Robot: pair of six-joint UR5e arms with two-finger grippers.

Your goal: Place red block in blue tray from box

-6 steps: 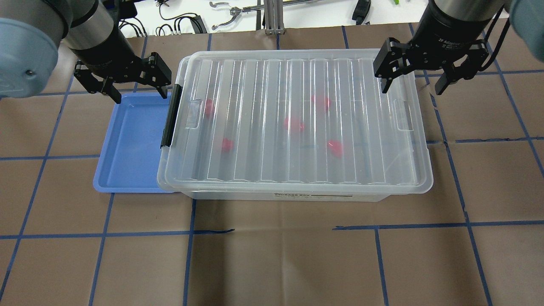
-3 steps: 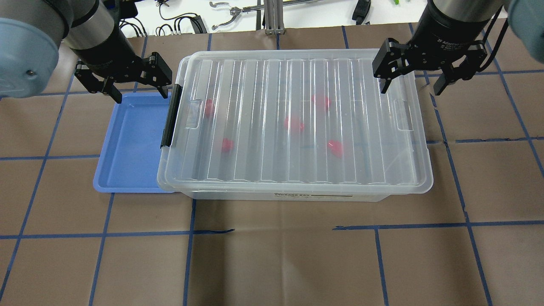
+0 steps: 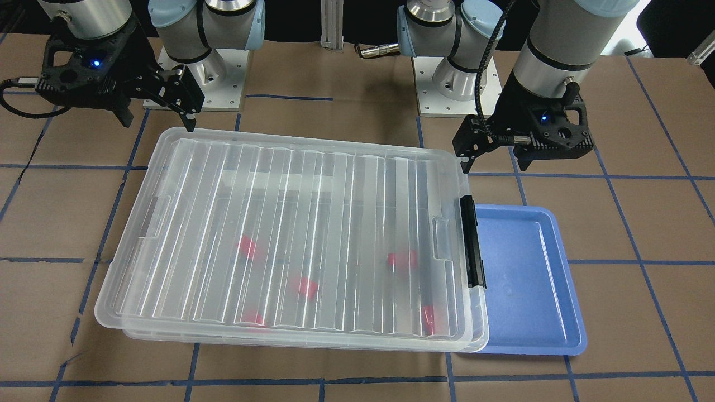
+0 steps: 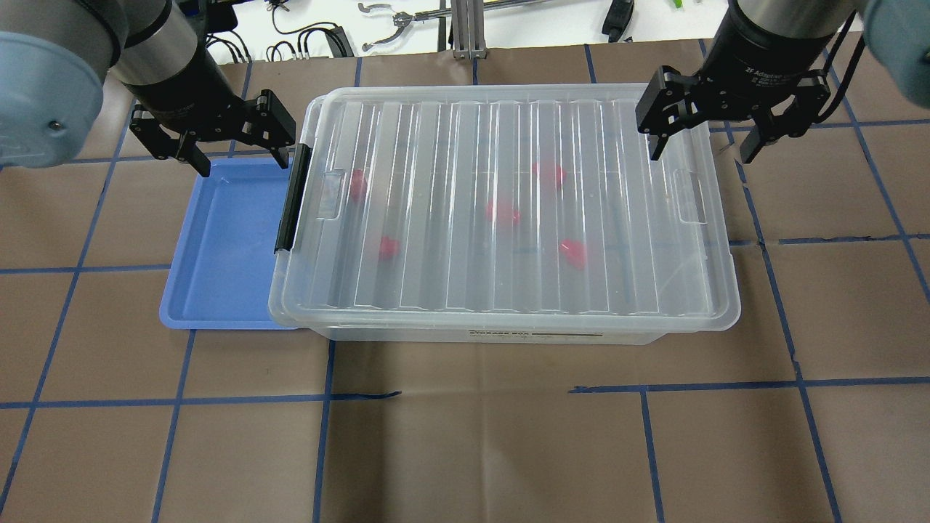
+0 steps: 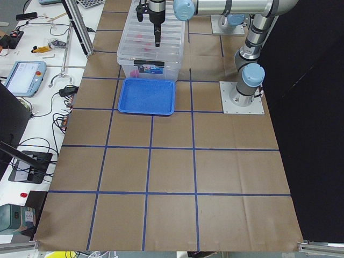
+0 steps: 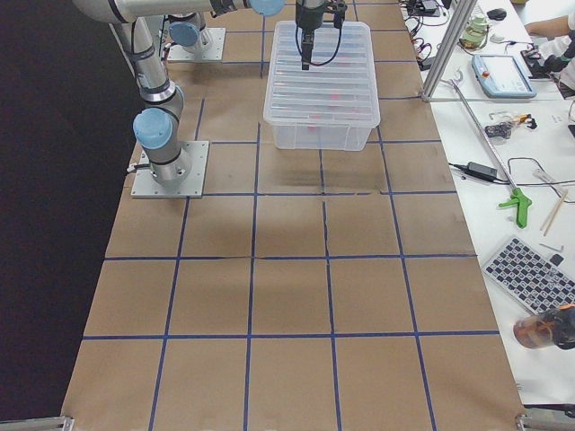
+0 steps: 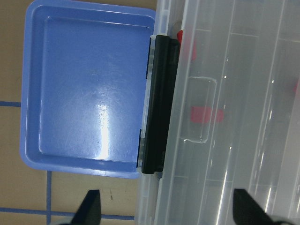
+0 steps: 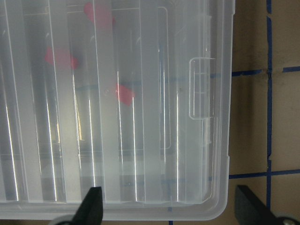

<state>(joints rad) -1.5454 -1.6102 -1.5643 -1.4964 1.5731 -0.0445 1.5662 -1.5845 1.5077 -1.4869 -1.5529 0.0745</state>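
Box (image 4: 508, 330) closed under ribbed lid (image 4: 436, 276), so no reaching any red block (image 4: 501, 212) yet. Five of them scattered on box floor, visible only as blurs through plastic. Blue tray (image 4: 218, 247) empty, tucked tight against latch bar (image 4: 292, 196) end, partly under lid overhang; short carry once open, probably.

Left gripper (image 4: 243, 156) spread wide, holding nothing, hovering over tray's far edge just beside latch bar. Likely lined up to release it. Right gripper (image 4: 701, 145) also wide apart and empty, straddling lid's far corner at opposite end, one finger over lid, other past rim. Probably there to brace or lift.

Versus a second back: tiny drift of both grippers toward box, hardly anything. No shift of box, lid, tray or blocks. Task barely begun, unlatching first by the look of it.
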